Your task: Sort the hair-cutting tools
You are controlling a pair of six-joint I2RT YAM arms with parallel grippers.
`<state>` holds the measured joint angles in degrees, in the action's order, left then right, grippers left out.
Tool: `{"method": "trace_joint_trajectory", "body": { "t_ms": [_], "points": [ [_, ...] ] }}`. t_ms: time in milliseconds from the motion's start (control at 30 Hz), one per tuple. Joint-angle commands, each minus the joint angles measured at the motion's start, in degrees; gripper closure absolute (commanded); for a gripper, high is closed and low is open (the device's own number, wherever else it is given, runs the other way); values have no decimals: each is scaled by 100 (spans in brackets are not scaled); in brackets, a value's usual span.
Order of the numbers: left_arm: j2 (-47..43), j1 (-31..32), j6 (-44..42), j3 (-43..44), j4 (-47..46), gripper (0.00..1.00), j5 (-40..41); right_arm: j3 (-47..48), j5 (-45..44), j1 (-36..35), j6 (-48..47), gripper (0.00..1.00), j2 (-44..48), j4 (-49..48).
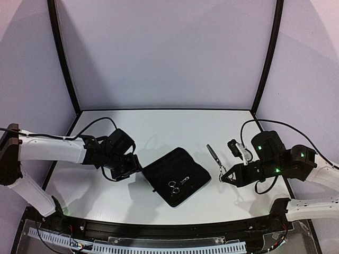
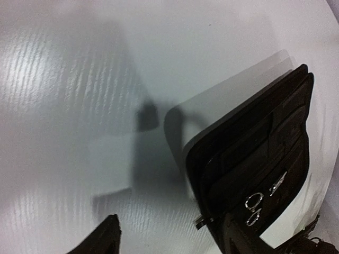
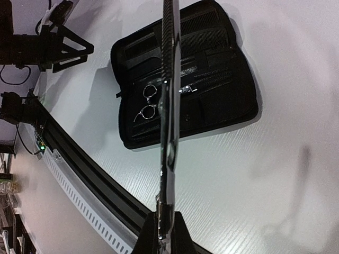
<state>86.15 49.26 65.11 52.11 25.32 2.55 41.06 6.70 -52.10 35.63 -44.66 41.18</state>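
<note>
On the white table [image 1: 159, 132] the open black zip case [image 1: 185, 163] lies loose in the middle, and it looks like the first risk. A push from either side could slide or turn it, or fold one half shut, so that the pocket being aimed for moves off. The left gripper [image 2: 172, 236] is low at the case's left corner. Its fingers are apart with nothing clamped, and one finger is over the case's edge, so if it closes off-centre it may shove the case rather than pin it. The right gripper [image 3: 162, 222] is just right of the case. Its fingers are pressed together on the ring end of the held scissors [image 3: 167, 79], whose blades reach out toward the far side and appear to be clear of the table. The hold is on one end of a long, thin, slick piece of metal, so the scissors could swivel or slip during a swing. The tip could also dig into the case fabric or snag an elastic loop if it comes in too steeply. The tip might likewise knock the stowed scissors [image 3: 148, 101], tucked in the near half of the case. The two combs [image 3: 206, 38] in the far half seem safer, though a dragged tip could catch their teeth.
</note>
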Motion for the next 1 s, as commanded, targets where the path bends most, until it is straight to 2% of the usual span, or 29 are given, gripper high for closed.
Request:
{"method": "trace_joint_trajectory", "body": {
  "t_ms": [0,100,267,400,500,600,767,967],
  "points": [
    [310,32,521,102,-1248,37,-144,-58,82,35,-58,100,9,-271],
    [657,29,532,201,-1383,42,-223,-111,78,33,19,100,84,-277],
    [1096,30,468,548,-1116,55,-122,-174,30,33,93,100,291,-238],
    [1433,29,394,845,-817,71,-52,-164,37,35,78,100,320,-178],
    [1588,25,336,999,-517,79,-11,-147,35,33,44,100,275,-117],
    [1636,35,206,1118,-87,79,85,-122,21,34,20,100,256,-75],
    [1353,30,96,981,199,75,200,-101,-10,34,7,100,248,-67],
    [1348,33,46,826,-52,76,94,-53,-50,36,-49,100,184,-62]
  ]
}}
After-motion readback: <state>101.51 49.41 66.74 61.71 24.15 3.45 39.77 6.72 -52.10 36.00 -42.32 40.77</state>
